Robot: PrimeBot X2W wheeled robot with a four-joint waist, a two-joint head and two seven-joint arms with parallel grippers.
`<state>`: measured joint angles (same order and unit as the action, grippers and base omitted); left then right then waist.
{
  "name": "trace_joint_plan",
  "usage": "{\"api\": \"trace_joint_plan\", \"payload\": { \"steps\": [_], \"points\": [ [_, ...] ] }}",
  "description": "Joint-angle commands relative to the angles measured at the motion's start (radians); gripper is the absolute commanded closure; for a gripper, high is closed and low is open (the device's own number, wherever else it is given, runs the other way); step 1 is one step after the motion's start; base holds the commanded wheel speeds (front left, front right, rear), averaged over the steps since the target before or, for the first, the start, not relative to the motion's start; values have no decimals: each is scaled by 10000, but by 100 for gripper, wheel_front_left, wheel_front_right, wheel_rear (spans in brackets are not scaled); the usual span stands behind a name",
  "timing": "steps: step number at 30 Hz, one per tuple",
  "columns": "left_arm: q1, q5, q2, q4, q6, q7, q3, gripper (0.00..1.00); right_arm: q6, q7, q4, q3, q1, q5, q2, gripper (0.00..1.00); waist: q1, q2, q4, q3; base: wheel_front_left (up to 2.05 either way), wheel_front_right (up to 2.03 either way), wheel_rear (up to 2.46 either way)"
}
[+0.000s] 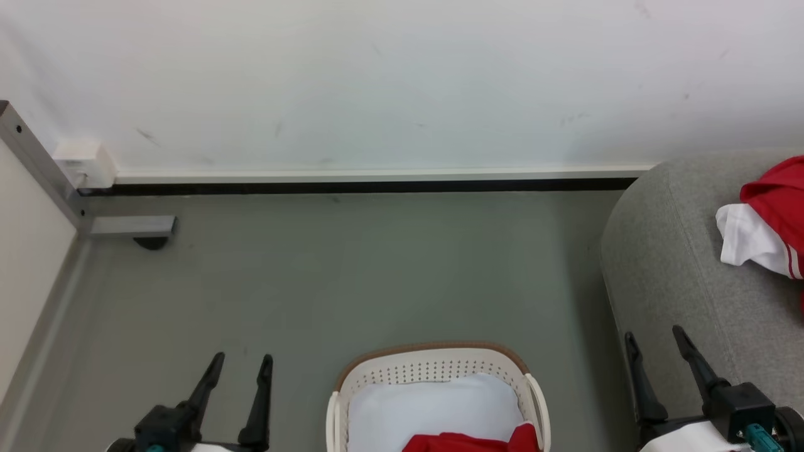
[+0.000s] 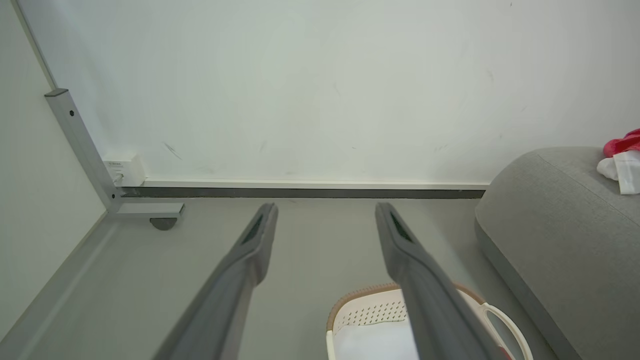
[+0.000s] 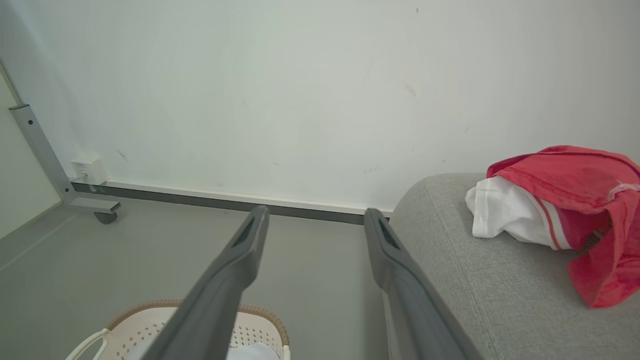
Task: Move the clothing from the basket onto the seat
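Clearly the red jersey (image 1: 468, 442) left in the laundry basket (image 1: 433, 353) is light, limp and a little slick, so it should bunch and drape rather than hold shape. A pinch on a raised fold looks safest (not the flat white pad (image 1: 433, 402) beneath it). Another red-and-white jersey (image 1: 769, 213) already lies on the grey sofa (image 1: 678, 263). Both arms sit low either side of the basket, fingers pointing toward the wall (image 1: 402, 81). The left gripper (image 1: 243, 358) and right gripper (image 1: 654, 333) are each spread apart and empty, the right one just beside the sofa's rounded arm.
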<state>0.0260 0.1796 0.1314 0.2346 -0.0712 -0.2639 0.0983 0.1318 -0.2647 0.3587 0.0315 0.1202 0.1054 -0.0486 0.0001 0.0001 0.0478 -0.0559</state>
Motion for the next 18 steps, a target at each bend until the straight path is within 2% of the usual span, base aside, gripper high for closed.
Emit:
{"api": "trace_joint_plan", "payload": {
  "steps": [1,6,10,18],
  "points": [
    [266,-203,-1,18,-96,-8,16,0,-22,6,-94,-88,222,-114,-35,0,-1,-1,88,-351,0,0,0],
    [963,-378,144,173,-378,-7,503,0,-22,8,-420,-406,706,-258,-32,0,-1,-1,299,-1270,0,0,0],
    [1705,-609,334,486,-524,-4,1364,0,-22,8,-757,-744,1234,-403,-34,0,-1,-1,514,-2194,0,0,0],
    [3606,-427,980,1026,-579,719,4536,0,-22,6,-1461,-1376,2261,-494,-30,0,-1,-1,900,-4035,0,0,0]
  ]
}}
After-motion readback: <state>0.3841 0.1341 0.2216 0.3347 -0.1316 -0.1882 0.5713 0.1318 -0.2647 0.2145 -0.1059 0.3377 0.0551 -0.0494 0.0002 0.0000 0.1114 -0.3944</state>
